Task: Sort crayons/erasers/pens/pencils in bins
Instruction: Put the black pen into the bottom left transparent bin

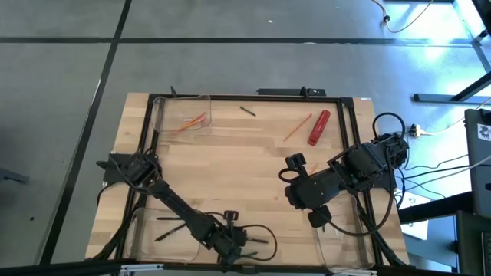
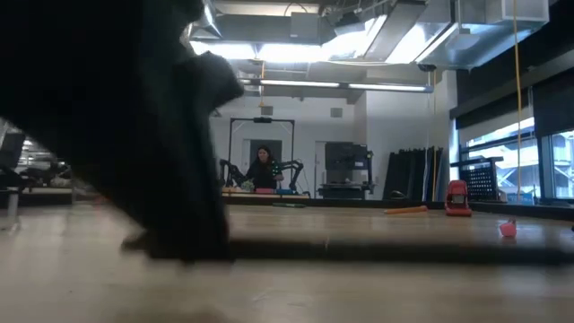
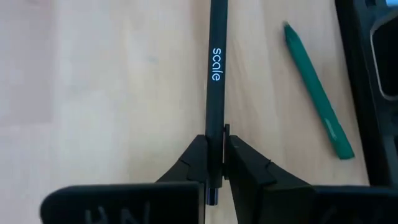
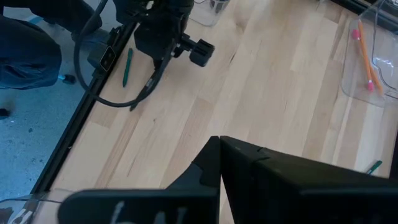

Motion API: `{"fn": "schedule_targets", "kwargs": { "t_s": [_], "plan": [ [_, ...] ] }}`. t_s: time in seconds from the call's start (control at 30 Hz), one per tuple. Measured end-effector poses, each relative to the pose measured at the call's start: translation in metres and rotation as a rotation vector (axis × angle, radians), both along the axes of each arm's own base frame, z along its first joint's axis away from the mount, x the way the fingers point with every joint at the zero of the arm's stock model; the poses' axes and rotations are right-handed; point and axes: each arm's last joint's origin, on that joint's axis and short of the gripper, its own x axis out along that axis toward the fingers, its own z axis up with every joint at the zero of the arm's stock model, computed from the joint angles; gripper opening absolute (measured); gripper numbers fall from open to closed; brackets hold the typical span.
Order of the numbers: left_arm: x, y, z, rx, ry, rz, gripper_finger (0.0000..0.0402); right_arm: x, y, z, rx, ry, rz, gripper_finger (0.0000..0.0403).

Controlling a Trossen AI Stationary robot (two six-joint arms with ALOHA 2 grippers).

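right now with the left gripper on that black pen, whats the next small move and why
Probably open the gripper to let go of the pen. The left gripper is pinched on the black pen, which is just above the table beside a green pen. The near-left bin already holds black pens.

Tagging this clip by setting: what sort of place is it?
Probably a robotics lab or workshop: a wooden table on a concrete floor, exposed ceiling ducts, and a person at another robot rig in the background.

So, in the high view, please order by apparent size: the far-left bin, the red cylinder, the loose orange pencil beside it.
1. Far-left bin, clearly the largest.
2. Red cylinder and loose orange pencil: similar length; the cylinder is far thicker.
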Motion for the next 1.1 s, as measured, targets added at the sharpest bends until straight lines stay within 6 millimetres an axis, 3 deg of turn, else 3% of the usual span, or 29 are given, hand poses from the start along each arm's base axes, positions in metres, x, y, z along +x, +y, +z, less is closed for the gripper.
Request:
{"fn": "schedule_targets", "kwargs": {
  "t_s": [0.2, 0.53, 0.83, 1.1],
  "plan": [
    [-0.003, 0.006, 0.014, 0.021, -0.005, 0.018, 0.0026, 0.0, 0.0, 0.0, 0.0, 0.0, 0.0, 0.001],
    [-0.018, 0.021, 0.065, 0.025, -0.041, 0.038, 0.003, 0.0, 0.0, 0.0, 0.001, 0.002, -0.002, 0.001],
    [-0.048, 0.035, 0.118, -0.003, -0.064, 0.067, 0.0032, 0.0, 0.0, 0.0, 0.0, 0.001, -0.001, 0.001],
    [-0.092, 0.046, 0.156, -0.039, -0.019, 0.124, 0.0034, 0.0, 0.0, 0.0, 0.0, 0.001, 0.0, 0.001]
  ]
}}
